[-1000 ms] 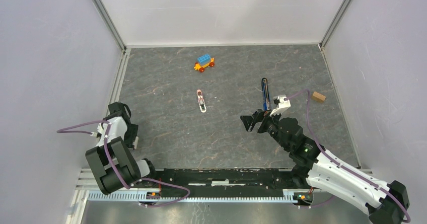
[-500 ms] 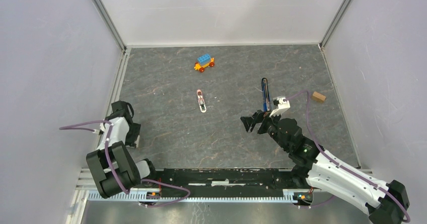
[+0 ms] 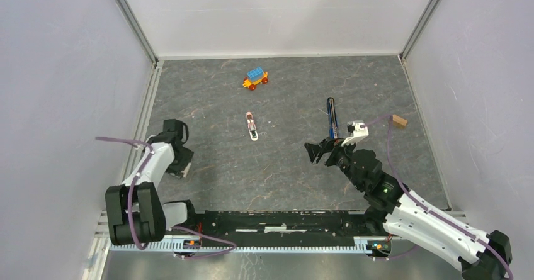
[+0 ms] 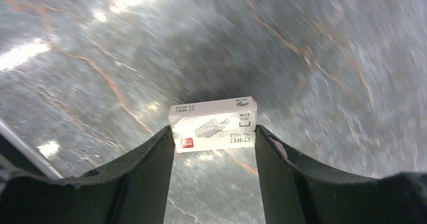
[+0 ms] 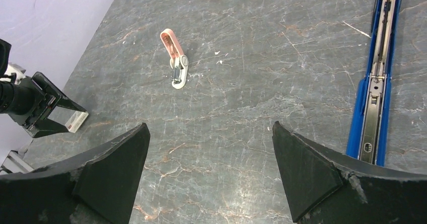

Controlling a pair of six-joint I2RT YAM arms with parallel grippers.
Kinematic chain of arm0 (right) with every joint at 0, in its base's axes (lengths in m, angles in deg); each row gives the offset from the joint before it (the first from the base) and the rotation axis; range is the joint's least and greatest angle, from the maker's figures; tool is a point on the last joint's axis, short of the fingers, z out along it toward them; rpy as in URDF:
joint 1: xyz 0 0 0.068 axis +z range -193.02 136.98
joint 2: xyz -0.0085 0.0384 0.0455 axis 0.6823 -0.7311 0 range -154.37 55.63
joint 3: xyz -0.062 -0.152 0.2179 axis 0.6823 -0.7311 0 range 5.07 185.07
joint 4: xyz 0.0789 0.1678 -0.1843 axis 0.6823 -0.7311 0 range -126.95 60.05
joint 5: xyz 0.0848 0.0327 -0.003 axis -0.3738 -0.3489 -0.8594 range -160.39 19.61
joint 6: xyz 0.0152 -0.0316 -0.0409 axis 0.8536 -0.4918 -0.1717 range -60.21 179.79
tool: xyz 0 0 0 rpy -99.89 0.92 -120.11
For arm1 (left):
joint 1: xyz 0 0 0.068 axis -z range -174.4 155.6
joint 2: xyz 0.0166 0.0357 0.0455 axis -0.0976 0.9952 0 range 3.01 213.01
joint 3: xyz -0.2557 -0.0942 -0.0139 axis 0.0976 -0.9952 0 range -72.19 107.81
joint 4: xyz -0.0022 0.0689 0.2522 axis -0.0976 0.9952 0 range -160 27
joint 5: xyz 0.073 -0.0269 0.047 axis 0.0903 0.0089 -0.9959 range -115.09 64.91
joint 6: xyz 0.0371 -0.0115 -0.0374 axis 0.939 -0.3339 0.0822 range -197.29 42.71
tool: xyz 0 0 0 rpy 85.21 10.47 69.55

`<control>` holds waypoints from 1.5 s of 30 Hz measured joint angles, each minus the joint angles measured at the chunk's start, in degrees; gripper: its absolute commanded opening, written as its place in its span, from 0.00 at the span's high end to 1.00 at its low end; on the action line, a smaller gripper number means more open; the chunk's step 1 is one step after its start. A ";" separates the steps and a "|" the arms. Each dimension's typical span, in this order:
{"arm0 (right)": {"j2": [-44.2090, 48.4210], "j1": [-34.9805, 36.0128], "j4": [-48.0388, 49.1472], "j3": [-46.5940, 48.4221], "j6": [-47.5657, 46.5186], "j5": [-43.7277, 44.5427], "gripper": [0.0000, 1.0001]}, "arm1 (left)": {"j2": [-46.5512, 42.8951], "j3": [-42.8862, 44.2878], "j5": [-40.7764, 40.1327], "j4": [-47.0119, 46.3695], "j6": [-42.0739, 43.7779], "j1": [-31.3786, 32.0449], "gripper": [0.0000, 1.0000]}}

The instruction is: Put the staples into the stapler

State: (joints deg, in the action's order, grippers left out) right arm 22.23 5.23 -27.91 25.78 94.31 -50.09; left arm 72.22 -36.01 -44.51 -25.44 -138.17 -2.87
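Stapler, cut-off parts: the slim dark-blue plastic stapler [image 3: 332, 117] [image 5: 375, 83] runs off the top edge of the right wrist view. From above it is only a thin dark strip, and its rail is too small to read there.
Staple box, hard to see: the small white cardboard staple box [image 4: 214, 124] [image 5: 75, 122] bears a red mark and a drawing of staples. Its print appears upside down and is readable in part. From above it is a white sliver under the left arm's wrist.
Blur: the grey stone-patterned tabletop [image 4: 302, 43] is smeared in the left wrist view, while the box is sharp.
Toy car: the blue-topped toy car [image 3: 255, 78] with red wheels stands far, left of centre. The right wrist view shows only a red-and-yellow scrap of it.
Stapler, axis: it lies flat, its long axis running near to far with a slight tilt, the black and silver rail facing up. I cannot tell which end is the head.
Stapler, place: right of centre, just beyond the right arm's wrist and touching nothing.
Left gripper [image 4: 214, 130] [image 3: 181, 165]: closing on the staple box, one finger at each short end, near the left wall.
Right gripper [image 5: 209, 128] [image 3: 321, 149]: fingers wide apart with nothing between them.
Other items: a pink-and-white plastic tool [image 3: 252, 126] [image 5: 175, 58] lies mid-table, and a small brown block [image 3: 397, 121] lies by the right wall.
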 measured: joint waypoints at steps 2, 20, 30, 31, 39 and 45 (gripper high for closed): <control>0.24 0.00 -0.37 0.00 -0.13 0.42 0.02 | 0.00 0.63 0.00 0.11 -0.37 4.57 0.38; 4.68 0.00 -4.55 -1.03 -0.35 5.90 0.02 | 14.71 21.03 -3.80 4.72 -9.05 56.87 0.38; 12.76 0.00 -9.60 -1.84 -0.17 11.47 0.02 | 28.20 29.94 -4.07 4.74 -10.91 66.47 0.30; 13.00 0.00 -9.88 -1.84 -0.15 11.76 0.02 | 28.59 29.94 -3.96 4.74 -10.91 66.47 0.28; 12.90 0.00 -11.13 -1.84 -0.31 12.52 0.02 | 29.59 30.69 -2.82 4.44 -10.86 66.60 0.15; 10.97 0.00 -11.15 -1.84 -0.61 11.10 0.02 | 25.35 30.49 -4.57 2.12 -3.19 66.69 0.15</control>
State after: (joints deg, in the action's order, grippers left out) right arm 33.20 5.23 -39.06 23.95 93.70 -38.99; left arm 97.58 -5.51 -49.08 -23.32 -141.36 63.82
